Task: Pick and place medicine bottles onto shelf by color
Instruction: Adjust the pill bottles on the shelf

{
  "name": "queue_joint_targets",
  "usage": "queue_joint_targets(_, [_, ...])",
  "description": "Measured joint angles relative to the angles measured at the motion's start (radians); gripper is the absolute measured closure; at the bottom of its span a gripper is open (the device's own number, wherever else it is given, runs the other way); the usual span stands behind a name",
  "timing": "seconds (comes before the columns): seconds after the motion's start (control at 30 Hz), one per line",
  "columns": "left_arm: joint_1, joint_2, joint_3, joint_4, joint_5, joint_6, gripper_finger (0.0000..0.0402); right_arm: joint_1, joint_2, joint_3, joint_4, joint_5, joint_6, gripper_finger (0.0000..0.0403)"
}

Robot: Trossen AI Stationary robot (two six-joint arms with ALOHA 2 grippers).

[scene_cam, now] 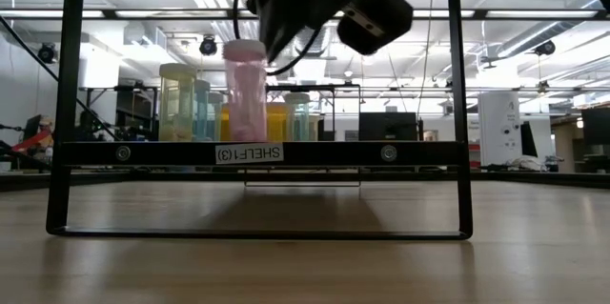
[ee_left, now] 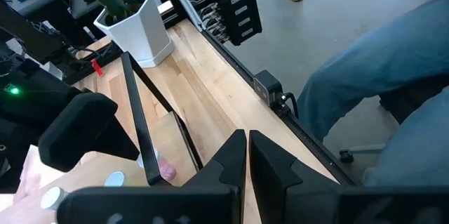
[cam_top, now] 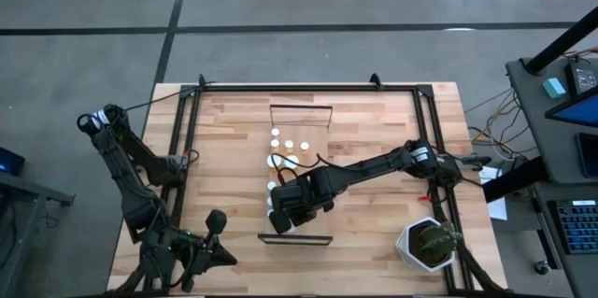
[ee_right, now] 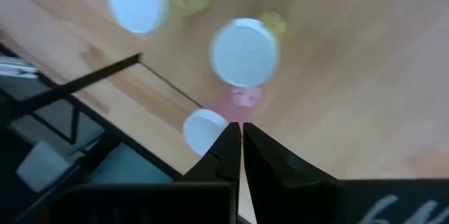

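I have the right gripper [cam_top: 283, 216] hanging over the pink bottle [scene_cam: 245, 90] on the shelf [scene_cam: 257, 152], its fingers together on nothing (left gripper [cam_top: 216, 219] parked, fingers together too), so placement looks finished and next I must lift clear for another bottle.

White label [scene_cam: 250, 153] on the shelf's dark front rail [scene_cam: 400, 153], mirrored text reading "SHELF(3)"

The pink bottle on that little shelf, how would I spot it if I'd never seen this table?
Find the dark metal shelf labelled SHELF in the low view. On it stands a row of clear bottles. The pink bottle is at the front, directly beneath the right gripper; its neighbours are yellow, blue or green.
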Motion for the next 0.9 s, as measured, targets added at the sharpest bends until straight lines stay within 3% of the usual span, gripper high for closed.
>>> queue_joint_targets(0.43, [0.000, 0.000, 0.000, 0.001, -0.050, 0.008, 0.0400, -0.028, -0.022, 0.006, 0.002, 0.007, -0.165, 0.0394])
queue_joint_targets(0.6, [0.010, 0.000, 0.002, 0.000, -0.115, 0.019, 0.0400, -0.017, -0.087, 0.006, -0.020, 0.071, -0.364, 0.0394])
queue_joint_targets(0.83, [0.108, -0.003, 0.032, 0.003, -0.114, 0.056, 0.0401, 0.045, -0.226, -0.055, -0.024, 0.097, -0.731, 0.0394])
queue_joint_targets(0.9, [0.158, -0.003, 0.037, 0.004, -0.091, 0.059, 0.0401, 0.065, -0.282, -0.107, 0.026, 0.164, -0.823, 0.0394])
